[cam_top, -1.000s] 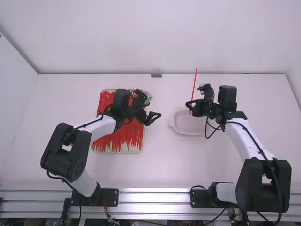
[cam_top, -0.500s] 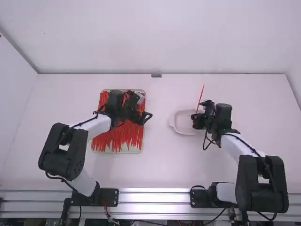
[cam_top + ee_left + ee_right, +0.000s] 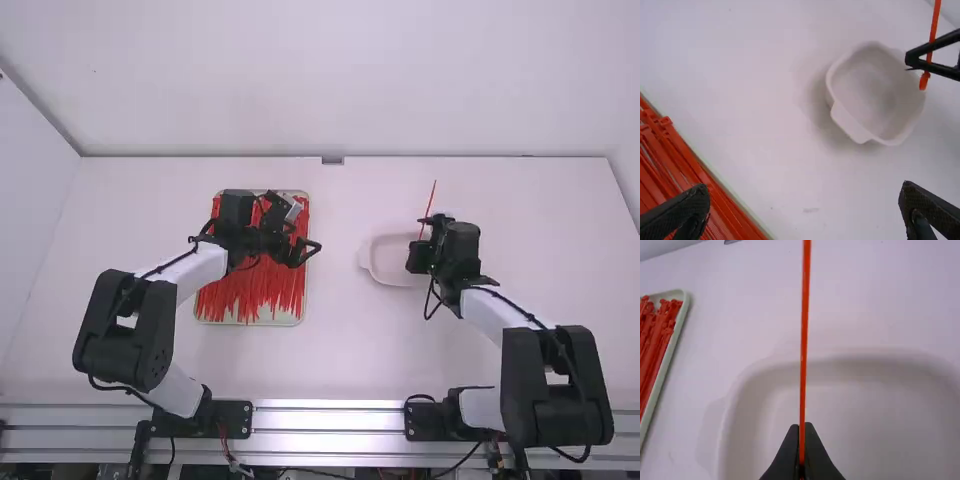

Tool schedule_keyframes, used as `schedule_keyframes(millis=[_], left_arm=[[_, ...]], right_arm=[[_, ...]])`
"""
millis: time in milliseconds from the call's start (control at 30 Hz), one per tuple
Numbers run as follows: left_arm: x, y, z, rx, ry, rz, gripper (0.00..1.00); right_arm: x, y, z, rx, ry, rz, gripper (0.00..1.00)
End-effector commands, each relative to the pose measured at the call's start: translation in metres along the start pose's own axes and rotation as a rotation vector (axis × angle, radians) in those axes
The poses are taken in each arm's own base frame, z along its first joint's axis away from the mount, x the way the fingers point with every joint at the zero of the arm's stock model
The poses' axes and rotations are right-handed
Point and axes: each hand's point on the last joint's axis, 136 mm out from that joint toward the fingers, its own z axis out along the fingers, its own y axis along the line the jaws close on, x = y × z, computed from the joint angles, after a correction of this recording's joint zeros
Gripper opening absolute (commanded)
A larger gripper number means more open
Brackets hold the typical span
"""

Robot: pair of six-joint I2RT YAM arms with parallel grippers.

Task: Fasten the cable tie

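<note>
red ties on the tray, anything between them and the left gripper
Nothing visible does. The left gripper is open above the tray's edge, and the red ties lie uncovered right beside it.

The cable tie and the loose ties are orange-red, the tray pale green, the dish and table white.
</note>
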Motion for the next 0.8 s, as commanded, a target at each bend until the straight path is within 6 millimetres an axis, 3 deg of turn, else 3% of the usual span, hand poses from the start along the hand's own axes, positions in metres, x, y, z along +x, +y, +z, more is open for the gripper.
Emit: schedule_keyframes(millis=[0, 267, 400, 467, 533, 600, 767], left_arm=[[-0.013, -0.009, -0.003, 0.026, -0.023, 0.035, 0.99], [-0.011, -0.009, -0.002, 0.027, -0.015, 0.026, 0.99], [-0.01, -0.01, -0.002, 0.03, -0.013, 0.026, 0.99], [-0.01, -0.01, -0.002, 0.029, -0.012, 0.026, 0.99], [-0.01, -0.01, -0.002, 0.028, -0.011, 0.029, 0.99], [-0.01, -0.01, -0.002, 0.026, -0.011, 0.028, 0.99], [-0.019, -0.029, -0.019, 0.055, -0.022, 0.068, 0.99]], right_arm=[[0.011, -0.007, 0.008, 0.022, 0.028, 0.024, 0.0], [0.019, -0.006, 0.02, 0.016, 0.041, 0.017, 0.03], [0.014, -0.013, 0.019, 0.05, 0.023, 0.043, 0.5], [0.01, -0.01, 0.019, 0.044, 0.008, 0.035, 0.69], [0.007, -0.009, 0.017, 0.041, -0.001, 0.022, 0.79], [0.003, -0.009, 0.014, 0.04, -0.012, 0.019, 0.98], [-0.005, 0.0, 0.0, 0.026, -0.026, 0.012, 0.98]])
